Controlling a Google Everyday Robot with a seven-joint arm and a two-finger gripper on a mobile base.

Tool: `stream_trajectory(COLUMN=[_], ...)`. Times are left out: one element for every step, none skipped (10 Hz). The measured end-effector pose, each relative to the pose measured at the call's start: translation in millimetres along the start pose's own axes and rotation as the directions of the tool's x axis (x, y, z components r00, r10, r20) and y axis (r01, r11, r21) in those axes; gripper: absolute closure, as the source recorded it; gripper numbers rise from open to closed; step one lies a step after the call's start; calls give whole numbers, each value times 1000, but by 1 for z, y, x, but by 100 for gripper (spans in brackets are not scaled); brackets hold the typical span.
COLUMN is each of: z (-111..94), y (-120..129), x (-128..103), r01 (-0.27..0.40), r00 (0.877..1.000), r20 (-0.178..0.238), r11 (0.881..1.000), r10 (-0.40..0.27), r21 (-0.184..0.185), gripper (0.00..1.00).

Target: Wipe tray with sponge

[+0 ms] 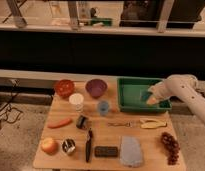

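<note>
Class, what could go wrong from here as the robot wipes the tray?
1. The tool, shut on the sponge, works at the right end of the green tray; pushing there could slide the tray over the table's right side.
2. A sweep toward the tray's front wall could tip the tray or nudge it toward the banana and fork lying just in front.
</note>
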Motion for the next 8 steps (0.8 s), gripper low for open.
stream_trajectory(z=[4, 5, 8, 11, 14, 16, 17, 17], y=[-3, -4, -6, -6, -7, -8, -8, -8], x=[-3, -3, -4, -5, -5, -5, -4, -3], r01=[0, -1, -2, -4, -5, -7, -9, -10], r00=[1000, 1000, 1000, 1000, 1000, 1000, 1000, 1000], r20=[4, 5, 7, 8, 8, 8, 7, 7], r11=[1000, 1000, 1000, 1000, 1000, 1000, 1000, 1000], r10=[0, 1, 2, 4, 5, 7, 9, 10], r21=[0, -1, -2, -4, -6, -7, -9, -8], gripper=[100, 100, 100, 100, 100, 100, 100, 100])
